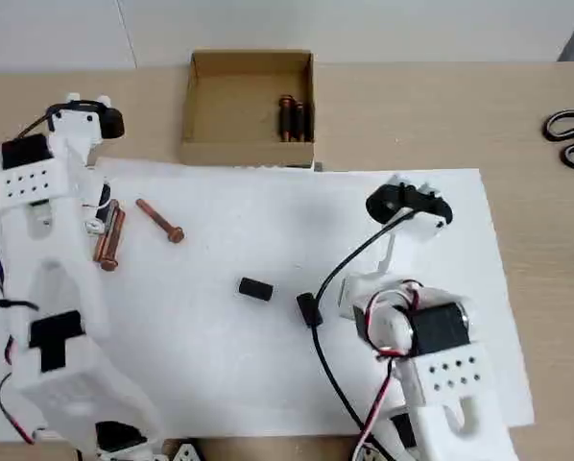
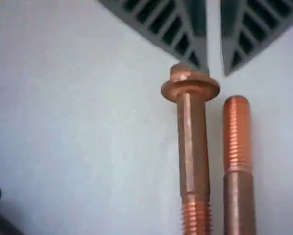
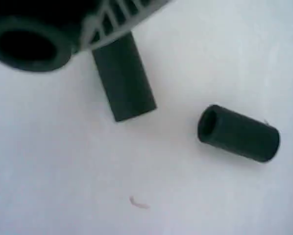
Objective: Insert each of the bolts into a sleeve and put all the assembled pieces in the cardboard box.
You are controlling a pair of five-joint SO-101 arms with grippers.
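Jaws of the left gripper (image 2: pixel 214 67) stand apart by a narrow slit with nothing between them. Their tips sit just over the flanged head of the first bolt (image 2: pixel 193 147). The second bolt (image 2: pixel 238 161) lies right beside it, head to tail, its threaded end level with that flange. Both lie at the left edge of the white sheet (image 1: pixel 220 375) that covers the middle of the tabletop (image 1: pixel 517 106). The third bolt (image 1: pixel 160 221) lies alone and askew, near the pair and further in from that edge. Right gripper (image 3: pixel 105 27): state cannot be told. It is low over the middle of the sheet. One black sleeve (image 3: pixel 124 81) lies on its side with one end tucked under it. The other sleeve (image 3: pixel 239 133) lies near, apart from the first, with its bore visible. The cardboard box (image 1: pixel 229 96) sits on the tabletop just beyond the sheet's far edge. Dark assembled pieces (image 1: pixel 294 117) lie against its right wall. Scissors (image 1: pixel 573 136) lie at the right edge of the tabletop.
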